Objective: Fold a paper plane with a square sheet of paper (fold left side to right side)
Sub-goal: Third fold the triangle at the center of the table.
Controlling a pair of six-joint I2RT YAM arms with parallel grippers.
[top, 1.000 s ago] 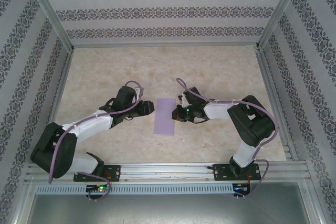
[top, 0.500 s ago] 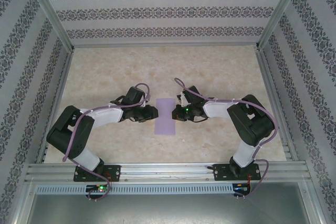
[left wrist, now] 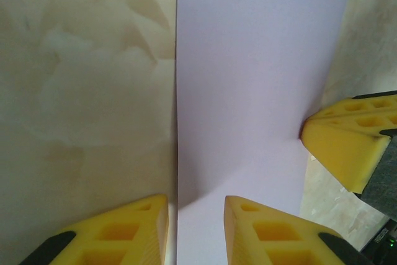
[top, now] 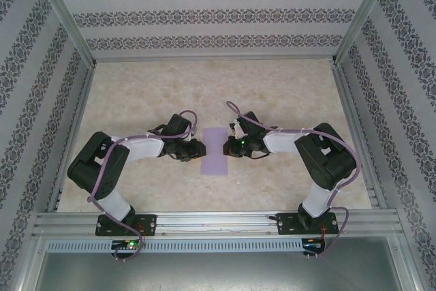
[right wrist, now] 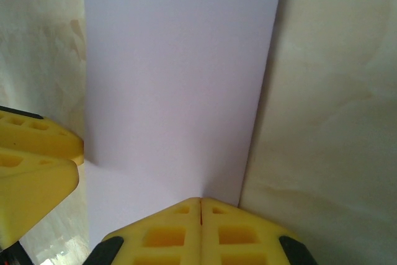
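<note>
The square sheet of paper (top: 216,151) is lilac and lies flat mid-table as a narrow upright rectangle. A paper plane is out of view. My left gripper (top: 199,148) sits low at the sheet's left edge. In the left wrist view the left gripper (left wrist: 195,203) is open, and that edge of the sheet (left wrist: 254,79) runs through the gap between its jaws. My right gripper (top: 230,146) is shut. In the right wrist view the right gripper (right wrist: 200,202) rests its closed tip on the sheet (right wrist: 180,79) near its right edge.
The beige marbled tabletop (top: 136,86) lies open all round the sheet. Metal frame rails (top: 75,120) and patterned walls close in the left, right and far sides. Both arm bases stand on the near rail (top: 218,223).
My left arm has reached right to the sheet's left edge and its jaws have narrowed. The right arm and the sheet have stayed put.
</note>
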